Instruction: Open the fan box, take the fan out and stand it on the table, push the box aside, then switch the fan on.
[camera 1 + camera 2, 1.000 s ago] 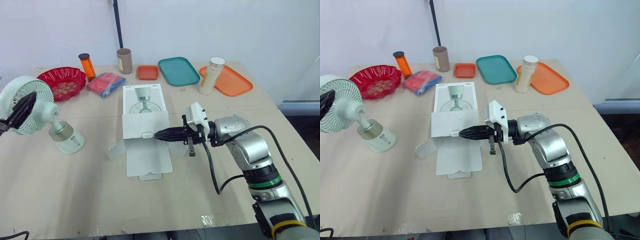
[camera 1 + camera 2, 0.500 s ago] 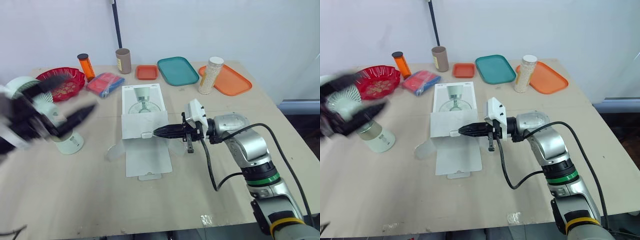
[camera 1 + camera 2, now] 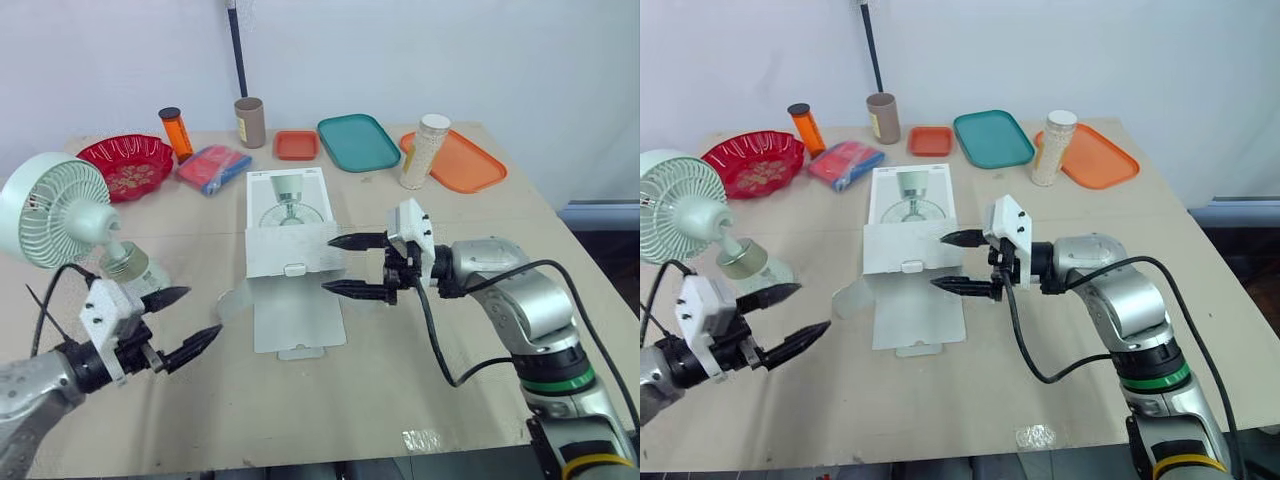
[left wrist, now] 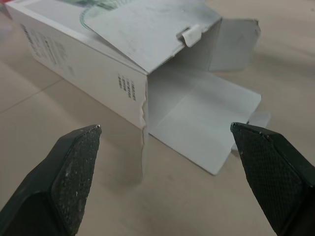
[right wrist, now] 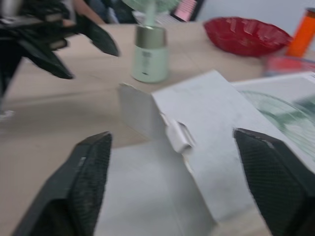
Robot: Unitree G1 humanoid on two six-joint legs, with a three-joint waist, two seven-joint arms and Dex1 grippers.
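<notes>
The right gripper [image 3: 330,264] has its two black fingers spread wide with nothing between them. Its tips sit at the centre of the frame, one above and one below the raised end flap [image 3: 291,250] of the fan box [image 3: 288,205]. I cannot tell whether either tip touches the card. The left gripper [image 3: 200,313] is spread just as wide and empty, low in the lower left of the frame, its tips aimed toward the box's open end but well apart from it.

The box lies flat in the middle of the table [image 3: 420,390], its open end facing the bottom of the frame and its flaps splayed. The left wrist view looks into a hollow interior. The fan [image 3: 55,210] stands upright on its round base [image 3: 128,268] at the left edge of the frame, near the left gripper.

The empty box should be very light, thin card that slides easily but buckles, and its flaps are floppy. A push is best placed on a long side wall, not on a flap. The fan looks like light plastic, top-heavy, with a delicate grille, so contact belongs low on the base. I cannot make out the switch.
</notes>
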